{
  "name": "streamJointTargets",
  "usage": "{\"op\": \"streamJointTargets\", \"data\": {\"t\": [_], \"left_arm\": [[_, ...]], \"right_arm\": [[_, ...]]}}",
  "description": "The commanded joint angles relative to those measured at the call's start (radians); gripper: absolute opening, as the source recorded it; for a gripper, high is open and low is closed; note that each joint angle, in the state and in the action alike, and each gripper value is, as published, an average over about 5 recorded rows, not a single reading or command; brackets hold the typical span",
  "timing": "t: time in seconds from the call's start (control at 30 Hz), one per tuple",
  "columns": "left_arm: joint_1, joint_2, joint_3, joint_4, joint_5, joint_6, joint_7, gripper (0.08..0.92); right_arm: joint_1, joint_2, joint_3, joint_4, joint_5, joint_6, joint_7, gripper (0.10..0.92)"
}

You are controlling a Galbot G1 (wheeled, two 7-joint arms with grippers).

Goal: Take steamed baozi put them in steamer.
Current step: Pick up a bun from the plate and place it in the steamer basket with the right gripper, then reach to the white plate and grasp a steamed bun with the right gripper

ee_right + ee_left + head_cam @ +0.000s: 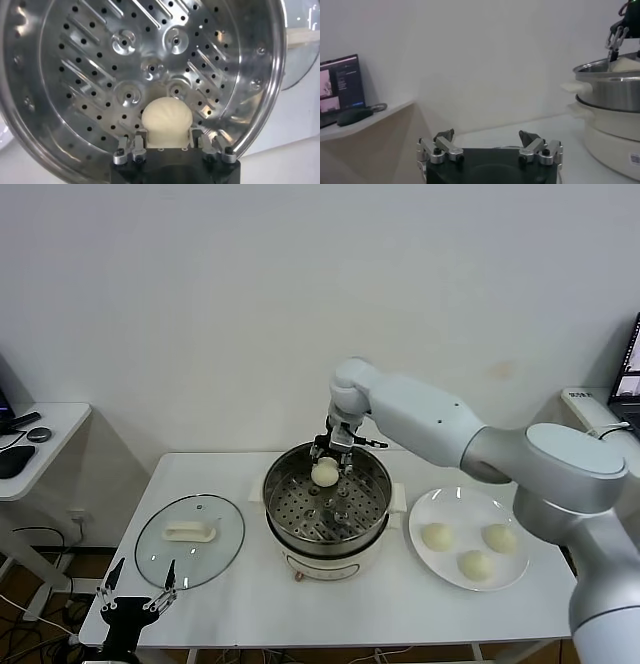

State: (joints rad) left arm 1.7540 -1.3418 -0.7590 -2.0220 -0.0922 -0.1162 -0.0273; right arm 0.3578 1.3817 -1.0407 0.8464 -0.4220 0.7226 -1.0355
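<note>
My right gripper [327,462] is opening to release a cream-white baozi [324,474] at the far side of the steamer [327,506], a shiny steel pot on a white base. In the right wrist view the baozi [166,122] sits between my fingers [141,140] above the perforated tray [125,75]. Three more baozi [437,536] lie on a white plate [440,509] to the right of the steamer. My left gripper [137,597] is open and parked well above the table's front left corner; its view [489,142] shows the steamer [610,92] far off.
A round glass lid with a white handle [190,533] lies left of the steamer. A side table [40,434] with a mouse stands at the far left. The wall is close behind the table.
</note>
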Motion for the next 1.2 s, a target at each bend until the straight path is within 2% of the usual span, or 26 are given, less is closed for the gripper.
{"op": "streamJointTargets", "data": {"t": [0.03,0.13,0.3,0.4,0.6,0.77,0.9,1.2], "left_arm": [[0.000,0.000,0.000,0.002,0.000,0.001,0.000,0.823],[0.001,0.000,-0.001,0.001,0.000,0.000,-0.001,0.823],[-0.001,-0.001,-0.004,0.004,0.000,-0.001,-0.003,0.823],[-0.005,-0.001,-0.002,0.011,0.000,-0.001,-0.004,0.823],[-0.005,0.009,0.002,0.003,-0.003,0.005,-0.009,0.823],[-0.009,0.017,0.015,-0.007,0.001,0.009,-0.009,0.823],[-0.016,0.016,0.034,0.003,0.008,0.006,-0.013,0.823],[-0.013,0.021,0.039,0.005,0.015,0.003,-0.015,0.823]], "right_arm": [[-0.023,0.016,0.035,-0.038,-0.078,0.047,0.042,0.632],[-0.004,-0.001,0.025,-0.012,-0.015,0.035,0.038,0.719],[0.084,-0.107,-0.046,0.172,0.267,-0.129,-0.019,0.814],[0.165,-0.231,-0.109,0.347,0.428,-0.311,-0.059,0.821],[0.284,-0.525,-0.193,0.632,0.640,-0.837,-0.099,0.823],[0.301,-0.749,-0.201,0.793,0.637,-1.121,-0.120,0.823],[0.267,-0.885,-0.203,0.843,0.604,-1.232,-0.128,0.823],[-0.053,-0.987,-0.026,0.782,0.424,-1.080,-0.131,0.823]]}}
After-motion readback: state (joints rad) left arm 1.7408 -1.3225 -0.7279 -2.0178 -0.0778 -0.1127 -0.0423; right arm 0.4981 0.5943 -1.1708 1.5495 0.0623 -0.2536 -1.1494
